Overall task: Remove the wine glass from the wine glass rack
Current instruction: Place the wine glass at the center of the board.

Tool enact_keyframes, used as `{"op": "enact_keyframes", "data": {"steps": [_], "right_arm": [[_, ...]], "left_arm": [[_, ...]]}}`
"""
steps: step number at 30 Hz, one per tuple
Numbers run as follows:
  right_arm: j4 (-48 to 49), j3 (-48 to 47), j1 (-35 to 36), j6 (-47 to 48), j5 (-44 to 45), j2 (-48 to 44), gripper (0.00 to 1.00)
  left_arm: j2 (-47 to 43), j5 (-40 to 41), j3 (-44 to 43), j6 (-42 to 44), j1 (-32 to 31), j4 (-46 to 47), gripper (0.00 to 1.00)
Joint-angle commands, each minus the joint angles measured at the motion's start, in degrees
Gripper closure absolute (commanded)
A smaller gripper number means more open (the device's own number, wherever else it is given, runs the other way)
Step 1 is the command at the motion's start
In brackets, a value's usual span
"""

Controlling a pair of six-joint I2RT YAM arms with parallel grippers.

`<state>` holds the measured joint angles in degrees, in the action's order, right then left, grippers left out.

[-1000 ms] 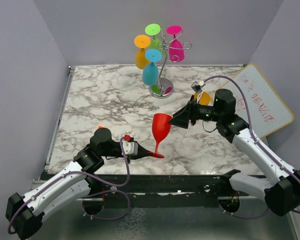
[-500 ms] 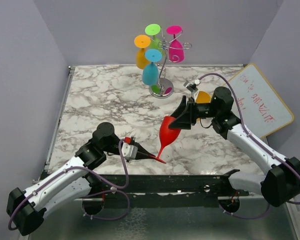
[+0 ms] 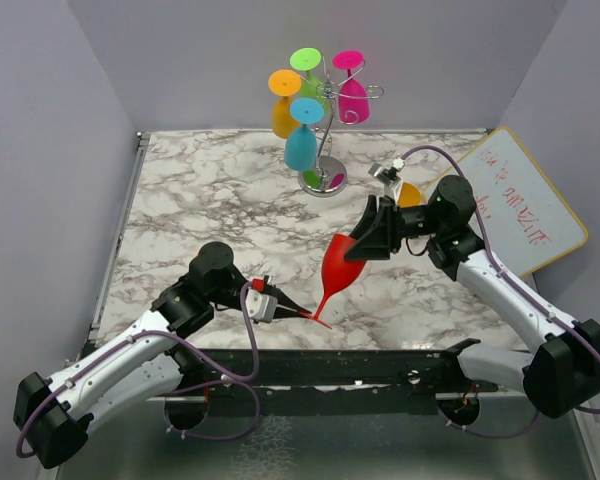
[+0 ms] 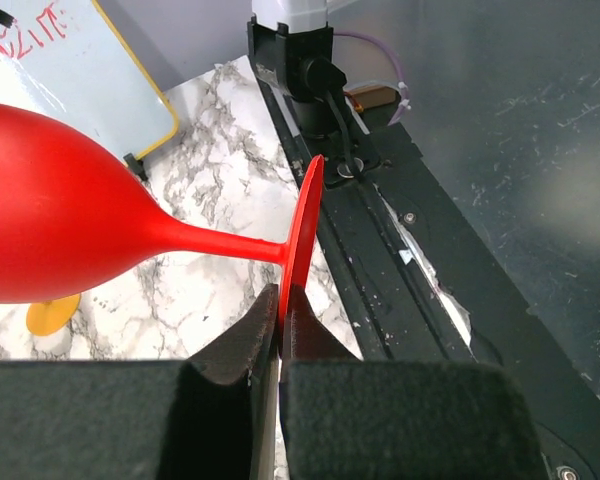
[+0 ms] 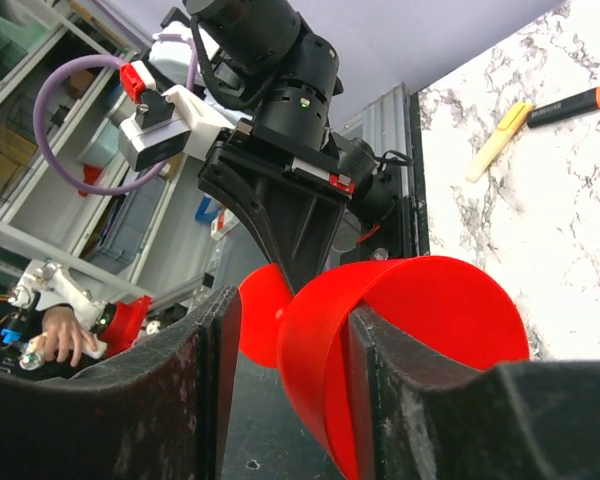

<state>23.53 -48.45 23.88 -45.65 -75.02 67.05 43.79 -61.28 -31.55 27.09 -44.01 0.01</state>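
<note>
A red wine glass (image 3: 340, 265) is off the rack, tilted over the table's front middle. My left gripper (image 3: 290, 312) is shut on the edge of its round foot (image 4: 305, 230). My right gripper (image 3: 365, 240) straddles the bowl's rim (image 5: 430, 300): one finger sits inside against the wall, and the other finger (image 5: 205, 380) stands outside with a gap showing. In the right wrist view the right gripper (image 5: 295, 310) reads as open. The wine glass rack (image 3: 327, 150), a silver wire stand, stands at the back with several coloured glasses hanging upside down.
A whiteboard (image 3: 525, 200) leans at the right edge. An orange disc (image 3: 410, 195) lies by the right wrist. A yellow highlighter (image 5: 500, 140) and an orange marker (image 5: 570, 105) lie on the marble. The black front rail (image 4: 400, 230) runs close under the glass's foot.
My right gripper rose slightly at the red glass's bowl and its jaws narrowed. The glass tipped toward it. My left gripper kept hold of the foot and shifted slightly.
</note>
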Motion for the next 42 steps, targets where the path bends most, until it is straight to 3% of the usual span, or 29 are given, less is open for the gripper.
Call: {"op": "enact_keyframes", "data": {"steps": [1, 8, 9, 13, 17, 21, 25, 27, 36, 39, 42], "right_arm": [[0.95, -0.28, -0.06, -0.5, -3.59, -1.22, 0.55], [2.24, -0.05, -0.06, -1.49, -4.09, -2.0, 0.72], [2.35, 0.0, -0.06, -1.54, -4.08, -2.26, 0.78], [2.22, 0.6, -0.06, -1.93, -3.99, -3.19, 0.84], [2.6, 1.41, -0.04, -2.37, -3.67, -3.87, 0.99], [3.54, 2.63, -0.06, -2.53, -2.6, -5.36, 0.99], [3.42, 3.56, -0.06, -1.88, -1.91, -6.46, 1.0], [1.48, 3.62, -0.04, -0.53, -1.67, -6.7, 1.0], [-13.83, 1.65, -0.02, 11.64, 2.29, -8.28, 1.0], [-21.47, -0.55, -0.06, 16.8, 4.42, -8.33, 0.99], [-23.41, -1.16, -0.06, 18.92, 6.33, -8.2, 0.99]], "left_arm": [[0.35, -0.82, -1.91, 3.67, -0.29, -5.3, 1.0], [0.34, 1.35, -1.68, 5.54, -0.28, -8.41, 1.0], [0.45, 1.53, -1.67, 5.64, -0.29, -8.44, 1.0], [1.41, 1.37, -1.72, 5.62, -0.29, -8.98, 1.0], [1.91, 1.22, -2.01, 6.17, -0.29, -9.15, 1.0], [2.05, 3.2, -2.91, 6.48, -0.29, -9.24, 1.0], [1.9, 4.4, -3.28, 7.07, -0.29, -9.23, 0.83], [1.91, 4.31, -3.49, 7.1, -0.29, -9.17, 0.8], [3.95, 4.88, -5.19, 5.6, -0.29, -9.15, 0.59], [3.58, 5.77, -4.92, 5.92, -0.29, -8.93, 0.45], [2.88, 7.08, -3.98, 6.38, -0.29, -8.95, 0.4]]}}
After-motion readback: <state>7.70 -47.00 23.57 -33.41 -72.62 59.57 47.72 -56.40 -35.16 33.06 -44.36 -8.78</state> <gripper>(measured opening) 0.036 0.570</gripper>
